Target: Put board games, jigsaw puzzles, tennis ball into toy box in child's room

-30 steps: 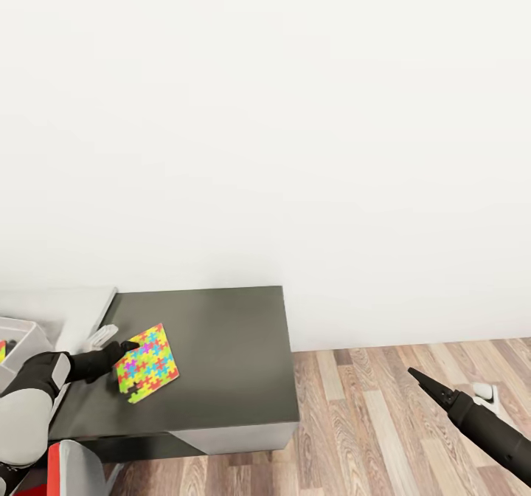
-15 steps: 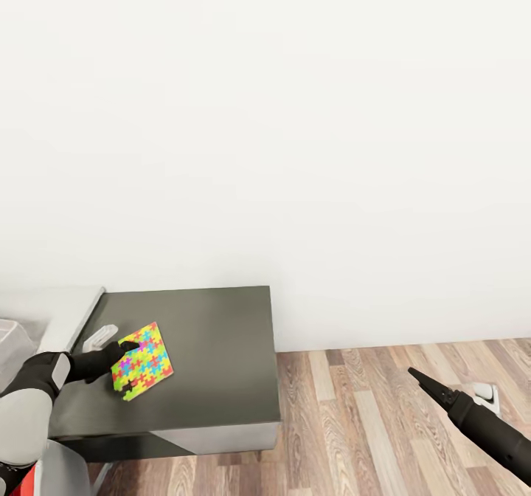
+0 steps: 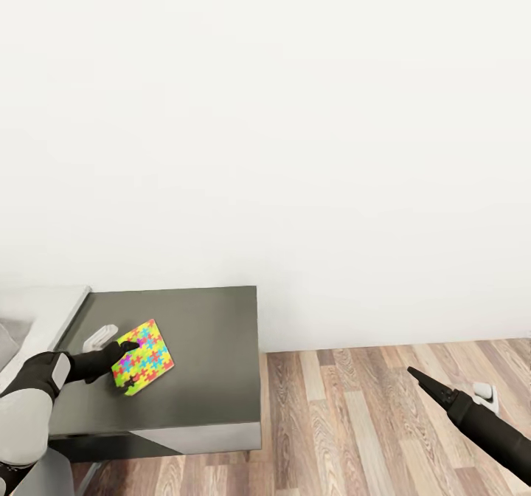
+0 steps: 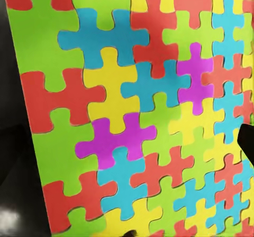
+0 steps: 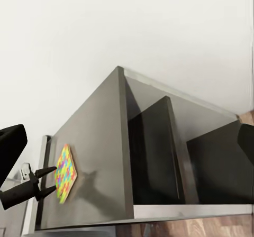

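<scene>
My left gripper [image 3: 127, 368] is shut on a jigsaw puzzle [image 3: 145, 354], a thin slab of yellow, pink, green and blue pieces. The slab is held tilted just above the dark grey end section of the table [image 3: 210, 341]. The left wrist view shows the puzzle [image 4: 132, 110] up close, with a dark fingertip [image 4: 246, 142] at its edge. From the right wrist view the puzzle [image 5: 65, 173] stands on edge in the left gripper [image 5: 47, 180]. My right gripper [image 3: 414, 373] hangs over the floor, far right of the table, its fingers [image 5: 10, 147] spread wide with nothing between them.
The pale grey tabletop [image 3: 40, 308] continues to the left. A small pale part is mounted on my left gripper. Open shelves [image 5: 174, 157] sit under that section. There is wooden floor [image 3: 354, 407] to the right, with a white part of my right gripper in front of it. A white wall stands behind.
The whole view has shifted right, so the table sits further left in the picture and less of the grey bin shows at the left edge. The puzzle stays in my left gripper.
</scene>
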Motion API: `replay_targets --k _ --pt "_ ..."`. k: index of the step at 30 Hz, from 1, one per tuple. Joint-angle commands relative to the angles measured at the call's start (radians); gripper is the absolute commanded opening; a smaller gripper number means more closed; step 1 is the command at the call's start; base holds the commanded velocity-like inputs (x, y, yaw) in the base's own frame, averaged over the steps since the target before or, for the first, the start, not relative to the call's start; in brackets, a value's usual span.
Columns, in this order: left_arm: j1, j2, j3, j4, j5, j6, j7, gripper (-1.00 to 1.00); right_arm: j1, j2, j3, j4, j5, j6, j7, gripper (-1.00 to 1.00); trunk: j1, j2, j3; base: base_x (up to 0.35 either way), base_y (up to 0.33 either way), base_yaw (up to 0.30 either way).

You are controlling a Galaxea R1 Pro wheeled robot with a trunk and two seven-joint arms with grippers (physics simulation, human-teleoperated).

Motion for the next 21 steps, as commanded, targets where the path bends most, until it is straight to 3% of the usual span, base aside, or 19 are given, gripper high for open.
replay_targets --k 1,15,21 --pt "-0.001 -0.001 0.007 0.023 -0.018 0.005 -0.007 1.00 0.000 0.000 -0.001 0.000 -0.002 0.005 0.001 1.00 0.001 -0.002 -0.002 0.000 -0.237 0.000" --pt "-0.001 -0.001 0.001 0.023 -0.017 0.005 -0.007 1.00 0.000 0.000 0.000 0.000 -0.002 0.005 0.001 1.00 0.001 -0.002 -0.002 0.000 -0.137 0.000" --pt "-0.002 -0.001 -0.001 0.023 -0.018 0.004 -0.006 1.00 -0.002 0.000 0.002 0.000 -0.002 0.005 0.001 1.00 0.001 -0.002 -0.002 0.004 -0.034 0.000"
